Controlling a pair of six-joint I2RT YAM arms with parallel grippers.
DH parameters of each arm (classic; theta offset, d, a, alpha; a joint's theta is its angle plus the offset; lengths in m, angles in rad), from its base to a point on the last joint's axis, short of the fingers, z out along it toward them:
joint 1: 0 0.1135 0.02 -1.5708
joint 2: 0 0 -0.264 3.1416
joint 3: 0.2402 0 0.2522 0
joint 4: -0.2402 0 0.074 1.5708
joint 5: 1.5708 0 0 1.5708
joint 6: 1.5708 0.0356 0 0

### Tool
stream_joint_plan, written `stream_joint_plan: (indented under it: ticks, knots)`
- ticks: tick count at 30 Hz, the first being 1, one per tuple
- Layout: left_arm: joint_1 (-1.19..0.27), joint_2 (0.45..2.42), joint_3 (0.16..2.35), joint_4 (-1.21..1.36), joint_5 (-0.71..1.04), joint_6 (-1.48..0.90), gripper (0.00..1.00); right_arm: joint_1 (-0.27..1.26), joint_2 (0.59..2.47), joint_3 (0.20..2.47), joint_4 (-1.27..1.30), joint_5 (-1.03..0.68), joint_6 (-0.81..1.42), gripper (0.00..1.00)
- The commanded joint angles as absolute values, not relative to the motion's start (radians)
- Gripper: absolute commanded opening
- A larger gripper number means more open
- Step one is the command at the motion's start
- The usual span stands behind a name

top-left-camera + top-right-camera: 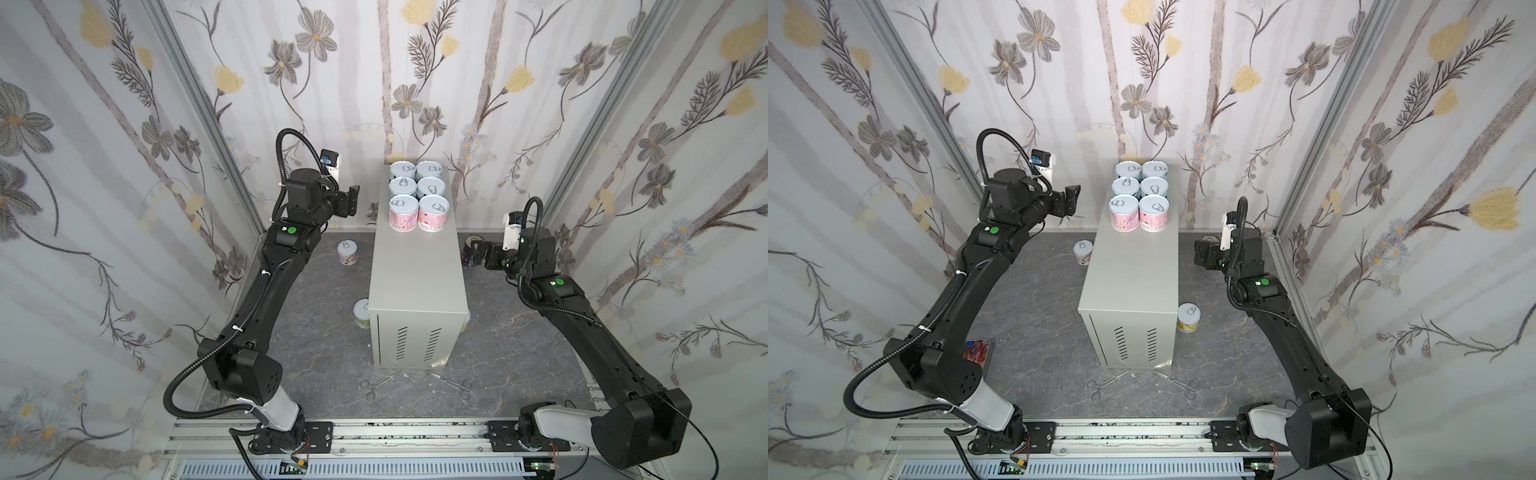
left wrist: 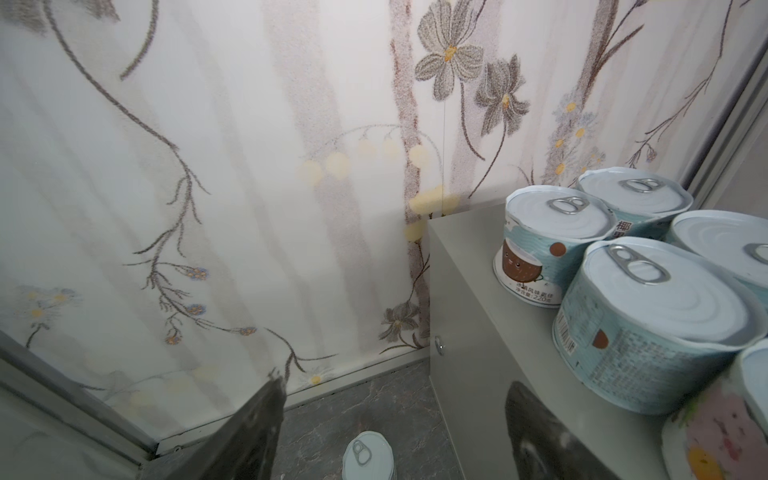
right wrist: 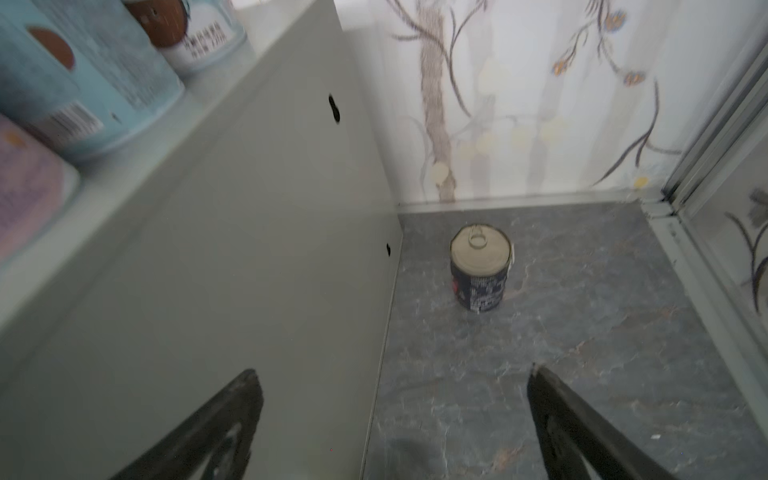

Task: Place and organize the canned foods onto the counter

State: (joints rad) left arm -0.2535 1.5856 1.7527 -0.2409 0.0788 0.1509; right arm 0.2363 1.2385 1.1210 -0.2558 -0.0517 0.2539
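Bench [image 1: 417, 282]: tall light-grey metal box with slanted vent slits on its front, standing at the middle of the dark marbled floor [image 1: 316, 357] in both top views; its top carries six cans at the 12 o'clock end.
Teal cans [image 1: 417, 181]: four, upright, pull-tab lids up, in two rows of two nearest the back wall, sides touching or nearly so.
Pink cans [image 1: 419, 213]: two, upright, side by side, just toward 6 o'clock of the teal ones.
Pink-labelled floor can [image 1: 347, 252]: upright on the floor at 9 o'clock of the bench, near the back wall; seen from the left wrist between the fingers, its lower part cut off by the frame edge.
Green-labelled floor can [image 1: 362, 313]: on the floor touching or just beside the bench's 9 o'clock side; partly hidden by the bench in a top view.
Yellow-labelled floor can [image 1: 1188, 318]: upright at 3 o'clock of the bench front; in a top view only a sliver shows past the bench corner.
Dark-blue can [image 3: 481, 273]: taller, upright on the floor beside the bench's 3 o'clock wall; in the top views mostly hidden behind the right tool.
Left tool [image 1: 348, 201]: raised at bench-top height, at 9 o'clock of the pink cans, fingers spread, holding nothing.
Right tool [image 3: 390, 424]: well above the floor, fingers spread wide, empty, the dark-blue can ahead of it and apart.
Scissors-like instruments [image 1: 376, 384]: two pairs on the floor at 6 o'clock of the bench; too small to identify precisely.
Label text: blurred in the right wrist view.
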Motion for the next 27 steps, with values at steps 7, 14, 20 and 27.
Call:
stream_joint_plan:
  ticks: [7, 14, 20, 27]
  knots:
    - [-0.218, 1.462, 1.570, -0.237, 0.105, 0.102, 0.85, 0.254, 1.155, 0.878, -0.375, -0.197, 0.388, 1.00]
    - [-0.215, 1.414, 1.478, -0.229, 0.139, 0.062, 0.86, 0.303, 1.243, 0.820, -0.300, -0.234, 0.428, 1.00]
    - [-0.215, 1.398, 1.420, -0.257, 0.177, 0.067, 0.91, 0.349, 1.352, 0.835, -0.309, -0.186, 0.414, 1.00]
    - [-0.213, 1.358, 1.352, -0.256, 0.184, 0.057, 0.94, 0.370, 1.434, 0.850, -0.319, -0.123, 0.412, 1.00]
